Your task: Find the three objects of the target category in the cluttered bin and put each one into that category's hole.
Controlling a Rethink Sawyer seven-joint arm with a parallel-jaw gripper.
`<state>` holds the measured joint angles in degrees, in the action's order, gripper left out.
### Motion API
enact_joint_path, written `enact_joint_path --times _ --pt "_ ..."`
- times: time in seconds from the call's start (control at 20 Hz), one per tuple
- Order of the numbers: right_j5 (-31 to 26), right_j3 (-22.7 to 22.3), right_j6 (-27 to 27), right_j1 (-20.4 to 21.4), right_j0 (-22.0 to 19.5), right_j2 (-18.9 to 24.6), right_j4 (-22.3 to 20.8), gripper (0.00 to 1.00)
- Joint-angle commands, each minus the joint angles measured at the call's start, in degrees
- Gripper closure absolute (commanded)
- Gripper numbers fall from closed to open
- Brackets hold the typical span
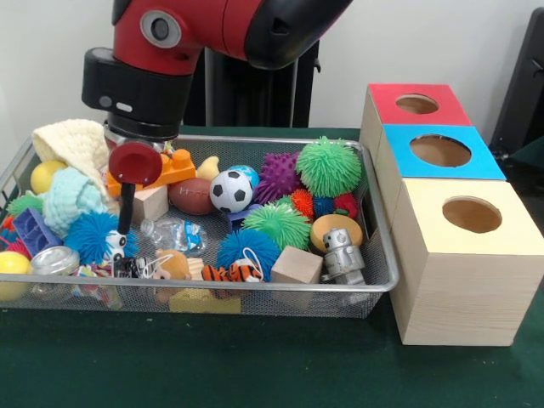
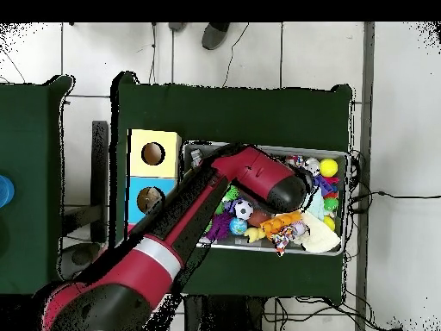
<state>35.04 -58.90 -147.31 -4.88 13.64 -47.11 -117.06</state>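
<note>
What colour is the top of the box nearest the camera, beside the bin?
Pale yellow top with a round hole; its sides are bare wood. The front view shows it best.

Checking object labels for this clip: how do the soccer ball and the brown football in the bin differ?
The soccer ball is round with black and white patches; the football is oval, brown, with a white stripe. The soccer ball is nearer the bin's middle, the football lies beside it toward the gripper's side. Both are small toy sports balls touching each other in the wire bin.
</note>
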Motion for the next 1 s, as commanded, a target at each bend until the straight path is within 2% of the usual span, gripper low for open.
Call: enact_joint_path --times 0.05,0.2,0.3,0.55,0.75,1.0 --pt "7.6 -4.8 6.4 3.8 3.3 3.3 -2.0 0.00" --pt "10.7 -4.3 4.8 4.9 3.8 2.2 -3.6 0.00" --pt "10.6 -4.5 4.3 5.0 4.0 2.9 -3.5 0.00" --pt "5.9 -5.6 3.8 3.4 4.6 5.0 -1.4 0.00" --pt "4.8 -5.8 2.5 2.9 5.5 5.1 -0.9 0.00" --pt "1.2 -3.9 5.2 1.4 3.5 7.7 0.3 0.00"
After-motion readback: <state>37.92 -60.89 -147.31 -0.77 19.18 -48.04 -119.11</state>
